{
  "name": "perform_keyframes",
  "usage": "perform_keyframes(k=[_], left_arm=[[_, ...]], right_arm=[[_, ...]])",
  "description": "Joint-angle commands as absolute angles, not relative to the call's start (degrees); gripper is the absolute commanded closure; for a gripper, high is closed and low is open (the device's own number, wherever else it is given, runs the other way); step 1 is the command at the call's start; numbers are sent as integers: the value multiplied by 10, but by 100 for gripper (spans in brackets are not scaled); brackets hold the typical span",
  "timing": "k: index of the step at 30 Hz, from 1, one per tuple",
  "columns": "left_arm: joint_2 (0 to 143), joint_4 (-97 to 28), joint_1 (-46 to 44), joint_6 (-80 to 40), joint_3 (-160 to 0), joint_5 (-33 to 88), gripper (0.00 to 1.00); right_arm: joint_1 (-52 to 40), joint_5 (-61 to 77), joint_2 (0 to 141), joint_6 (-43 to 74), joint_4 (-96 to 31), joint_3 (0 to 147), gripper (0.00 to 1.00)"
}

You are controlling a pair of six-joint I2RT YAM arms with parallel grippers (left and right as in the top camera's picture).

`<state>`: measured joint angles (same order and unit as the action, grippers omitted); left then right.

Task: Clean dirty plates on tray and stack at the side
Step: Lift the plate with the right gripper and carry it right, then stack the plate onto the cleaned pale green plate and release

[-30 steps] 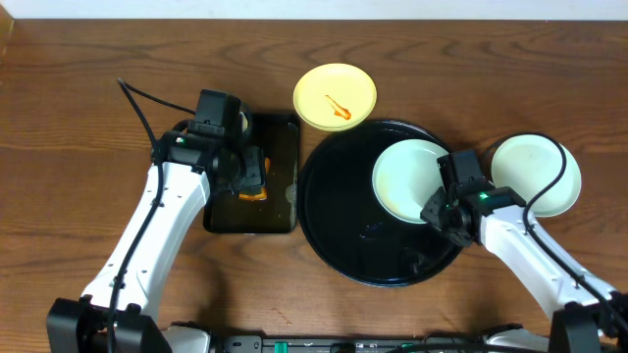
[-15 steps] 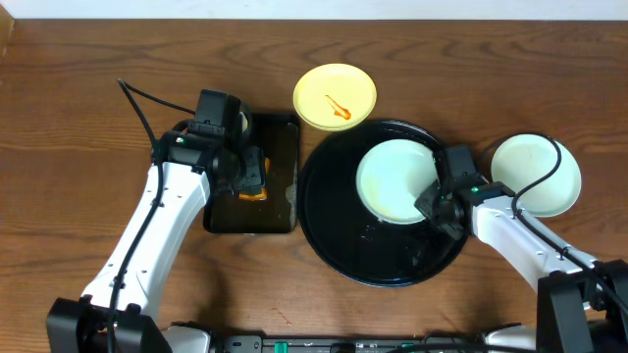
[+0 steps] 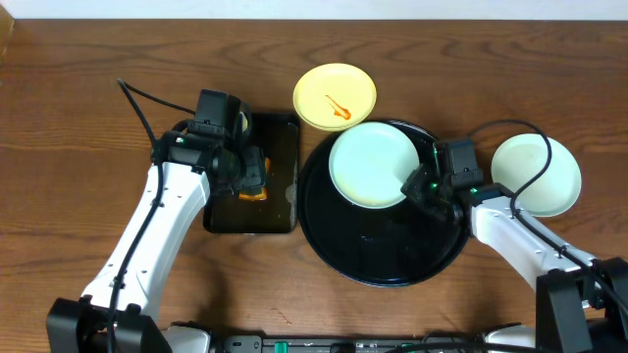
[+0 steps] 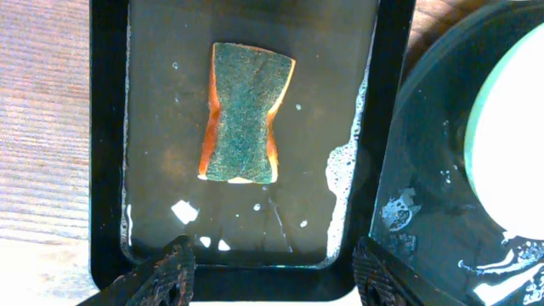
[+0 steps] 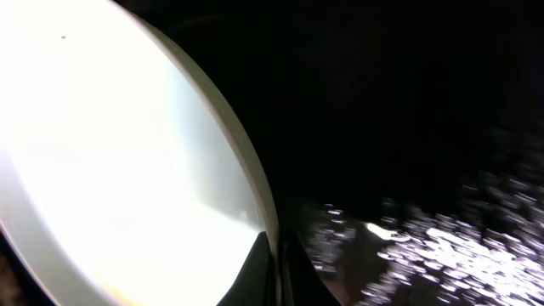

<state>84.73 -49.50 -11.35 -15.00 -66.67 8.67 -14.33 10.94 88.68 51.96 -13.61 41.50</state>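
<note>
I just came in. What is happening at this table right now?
The right gripper is shut on the rim of a mint-green plate over the round black tray. The left gripper hangs open above a sponge lying in the wet rectangular tray. A yellow plate with a sauce streak and another green plate sit beside the round tray.

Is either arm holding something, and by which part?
The right gripper pinches the pale mint-green round plate over the round black tray by its rim; the open left gripper holds nothing.
</note>
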Motion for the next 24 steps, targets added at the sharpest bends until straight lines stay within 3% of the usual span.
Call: perform_keyframes(k=[1, 12, 24], left_arm=[[842, -496, -113, -151, -672, 86, 39], [842, -496, -113, -151, -672, 86, 39], [842, -496, -113, -151, -672, 86, 39]], right_arm=[[-142, 143, 885, 483, -120, 415, 99], [-91, 118, 799, 376, -104, 415, 99], [98, 70, 773, 362, -141, 415, 99]])
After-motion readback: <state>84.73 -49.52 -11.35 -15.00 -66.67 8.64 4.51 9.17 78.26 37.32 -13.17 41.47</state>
